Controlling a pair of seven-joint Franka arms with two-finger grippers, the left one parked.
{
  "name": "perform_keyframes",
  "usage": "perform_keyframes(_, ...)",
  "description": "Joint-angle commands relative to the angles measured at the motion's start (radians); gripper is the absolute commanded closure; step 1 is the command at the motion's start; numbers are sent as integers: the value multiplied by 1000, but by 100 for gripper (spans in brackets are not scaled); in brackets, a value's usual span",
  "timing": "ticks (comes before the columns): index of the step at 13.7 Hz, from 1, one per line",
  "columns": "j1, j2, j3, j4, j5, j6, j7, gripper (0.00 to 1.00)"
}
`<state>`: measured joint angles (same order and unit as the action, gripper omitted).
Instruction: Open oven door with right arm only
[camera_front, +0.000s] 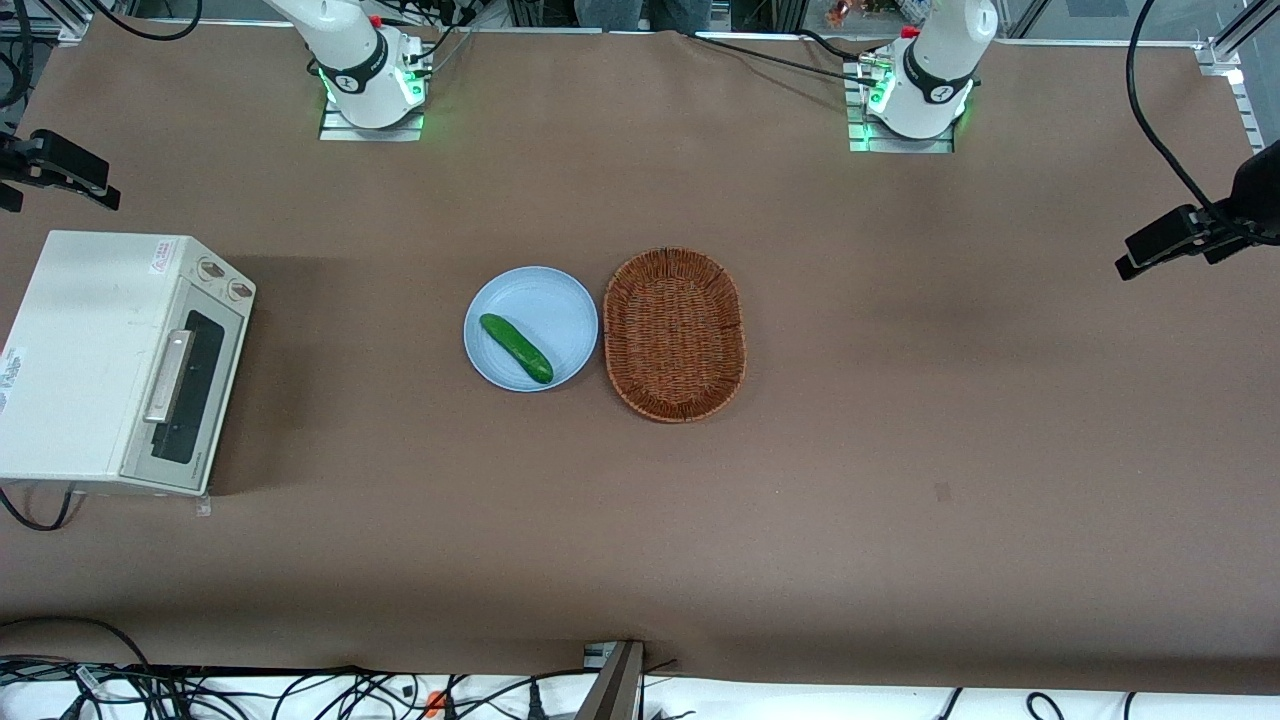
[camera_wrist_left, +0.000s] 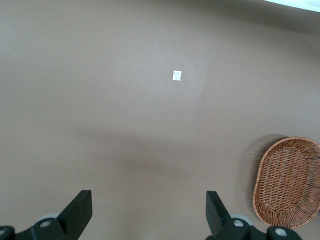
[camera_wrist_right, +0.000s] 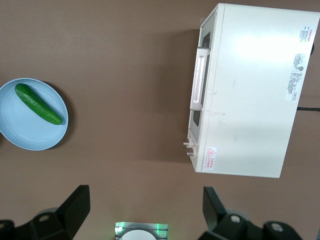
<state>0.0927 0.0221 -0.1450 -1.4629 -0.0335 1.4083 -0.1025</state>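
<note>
The toaster oven (camera_front: 115, 360) is standing at the working arm's end of the surface (camera_front: 900, 450), and its oven door (camera_front: 185, 395) is being kept shut, facing the blue plate (camera_front: 531, 328). The silver bar handle (camera_wrist_right: 200, 79) is lying along the door's upper edge, its long axis running parallel to the oven's front.

The hand (camera_wrist_right: 145, 207) is being held high above the surface, spread wide with nothing between its fingers, over the bare stretch between the plate and the oven's front. From there the handle is lying sideways and well below, so a descent toward the oven's front is judged to be needed.

On the oven's top a red triangular warning sticker (camera_wrist_right: 211, 152) and printed labels (camera_wrist_right: 299, 60) are showing; their writing cannot be read.
</note>
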Motion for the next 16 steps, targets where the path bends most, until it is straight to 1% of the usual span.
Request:
perform_keyframes(1,-10,4,10,16,-6,-11,12,0)
perform_keyframes(16,1,13,15,10,-5,-20,1,0)
